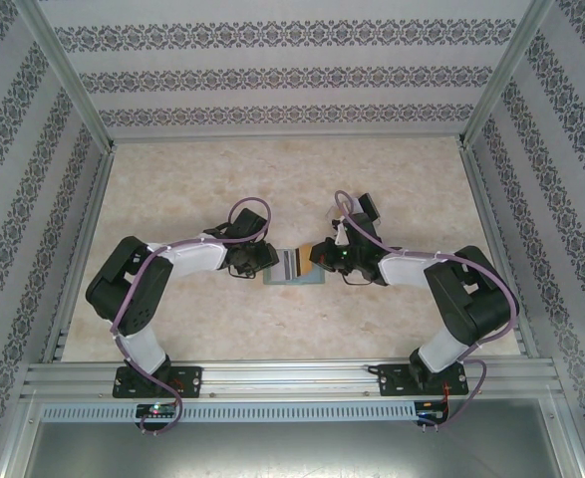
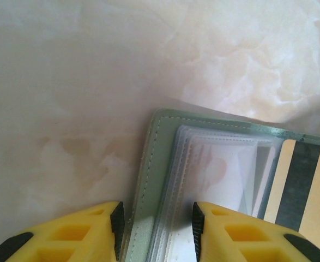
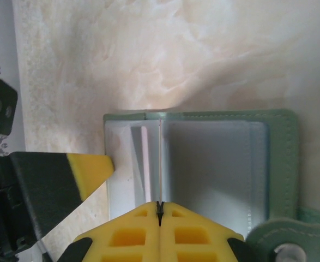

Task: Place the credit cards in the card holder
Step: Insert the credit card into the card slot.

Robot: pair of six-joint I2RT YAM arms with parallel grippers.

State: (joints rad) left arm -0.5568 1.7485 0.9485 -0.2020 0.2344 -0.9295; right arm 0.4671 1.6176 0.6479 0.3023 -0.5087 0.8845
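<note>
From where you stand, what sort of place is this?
Likely a robot test booth: an aluminium frame and patterned wall panels enclosing a marble-look table.

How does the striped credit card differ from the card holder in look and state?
The credit card is orange-yellow with a black stripe; the card holder is grey-green with stitched edges. The credit card is one opaque sheet; the card holder lies open, showing clear sleeves. Both are flat and rectangular.
</note>
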